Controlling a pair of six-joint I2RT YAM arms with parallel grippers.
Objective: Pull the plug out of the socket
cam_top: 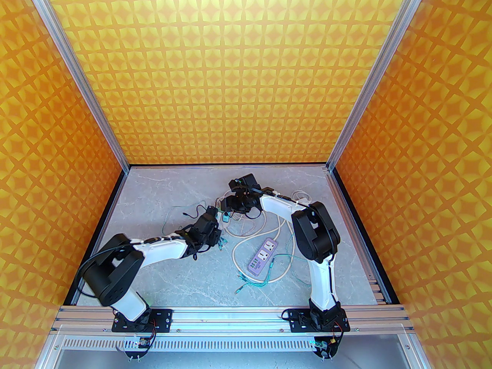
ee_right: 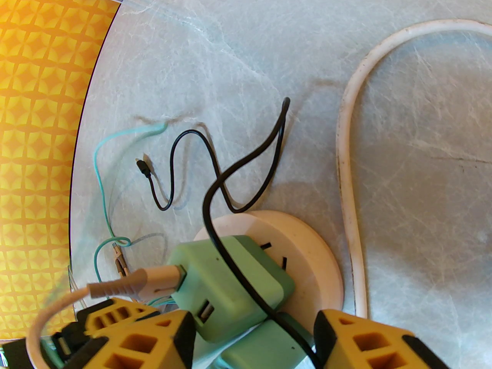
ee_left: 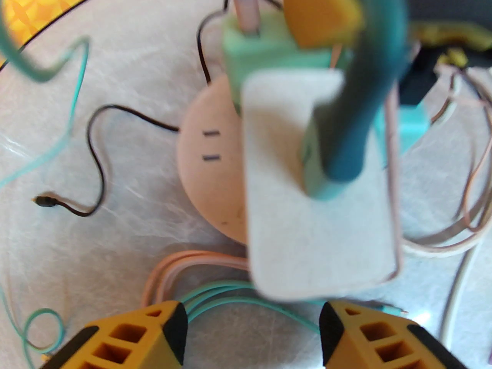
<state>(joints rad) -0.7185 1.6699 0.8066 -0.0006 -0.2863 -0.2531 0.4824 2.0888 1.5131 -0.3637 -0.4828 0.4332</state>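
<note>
A round pinkish-white socket (ee_right: 311,256) lies on the grey table. A green plug (ee_right: 230,279) with a pale USB cable (ee_right: 134,283) in its end sits on the socket. My right gripper (ee_right: 253,333) straddles the green plug with its yellow fingers against the plug's sides. One right finger (ee_left: 319,10) touches the green plug (ee_left: 250,48) in the left wrist view. There a blurred white block (ee_left: 319,206) with a teal cable (ee_left: 361,102) in it overlaps the socket (ee_left: 207,160). My left gripper (ee_left: 253,321) is open just short of the block. Both grippers meet at mid-table (cam_top: 225,211).
A purple power strip (cam_top: 262,258) with a thick white cord (ee_right: 346,160) lies right of centre. Thin black (ee_right: 173,160), teal (ee_left: 77,83) and pink cables sprawl around the socket. Patterned orange walls (cam_top: 46,167) enclose the table on three sides.
</note>
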